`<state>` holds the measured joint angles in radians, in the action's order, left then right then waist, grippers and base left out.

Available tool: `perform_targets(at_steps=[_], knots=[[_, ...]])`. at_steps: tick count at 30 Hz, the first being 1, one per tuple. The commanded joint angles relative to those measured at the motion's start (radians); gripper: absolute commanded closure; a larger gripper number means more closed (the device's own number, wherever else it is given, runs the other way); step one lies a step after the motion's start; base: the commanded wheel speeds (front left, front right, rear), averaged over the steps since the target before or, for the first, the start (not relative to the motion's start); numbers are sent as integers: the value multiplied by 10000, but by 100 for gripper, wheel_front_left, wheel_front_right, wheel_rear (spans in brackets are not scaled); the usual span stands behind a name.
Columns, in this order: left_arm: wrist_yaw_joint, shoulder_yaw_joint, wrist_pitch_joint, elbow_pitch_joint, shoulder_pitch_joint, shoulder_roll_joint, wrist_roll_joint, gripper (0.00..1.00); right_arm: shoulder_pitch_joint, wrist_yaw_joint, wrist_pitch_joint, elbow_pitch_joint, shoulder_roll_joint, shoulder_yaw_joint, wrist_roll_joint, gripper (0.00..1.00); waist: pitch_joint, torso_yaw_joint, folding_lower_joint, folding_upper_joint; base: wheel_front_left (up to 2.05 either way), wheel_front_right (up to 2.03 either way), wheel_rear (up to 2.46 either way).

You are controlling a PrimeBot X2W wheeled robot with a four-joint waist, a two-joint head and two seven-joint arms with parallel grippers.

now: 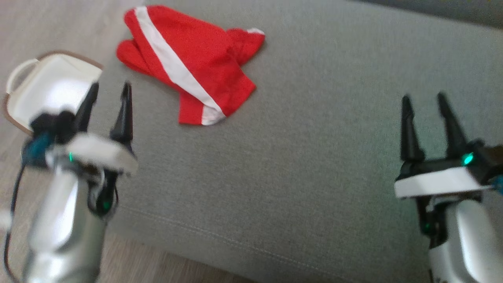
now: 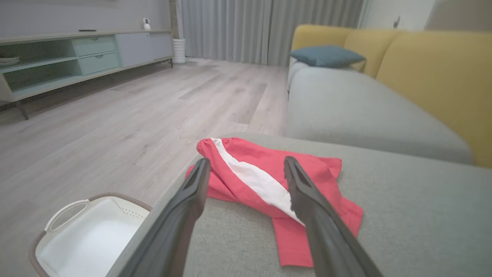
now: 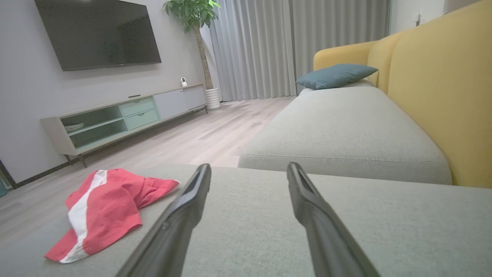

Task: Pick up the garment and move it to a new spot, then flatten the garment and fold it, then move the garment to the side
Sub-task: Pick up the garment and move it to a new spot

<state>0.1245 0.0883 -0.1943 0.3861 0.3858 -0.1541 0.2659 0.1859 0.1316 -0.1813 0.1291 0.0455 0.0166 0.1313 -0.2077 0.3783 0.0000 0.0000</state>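
Head cam: red shorts w/ white stripe lie crumpled at far left of the grey sofa seat, near its edge. L gripper hovers short of them, jaws spread, nothing held; white basket on the floor beside it. R gripper well apart to the right, jaws spread, empty. L wrist: shorts just past my fingertips. R wrist: shorts off to the left
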Motion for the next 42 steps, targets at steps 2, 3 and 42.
perform_targets(at_steps=[2, 3, 42], knots=[[54, 396, 513, 136, 1234, -796, -128, 0, 414, -9, 288, -842, 47, -29, -251, 0, -1141, -441, 0, 0, 0, 0, 0], [55, 715, 746, 396, 1650, -1055, -78, 0, 475, -9, 441, -1119, 47, 52, -350, 0, -1338, -494, 0, 0, 0, 0, 0], [61, 6192, 1925, 5575, 6244, -3053, 4287, 100, 517, -9, 1097, -2563, 47, -211, -322, 0, -1619, -1884, 0, 0, 0, 0, 0]])
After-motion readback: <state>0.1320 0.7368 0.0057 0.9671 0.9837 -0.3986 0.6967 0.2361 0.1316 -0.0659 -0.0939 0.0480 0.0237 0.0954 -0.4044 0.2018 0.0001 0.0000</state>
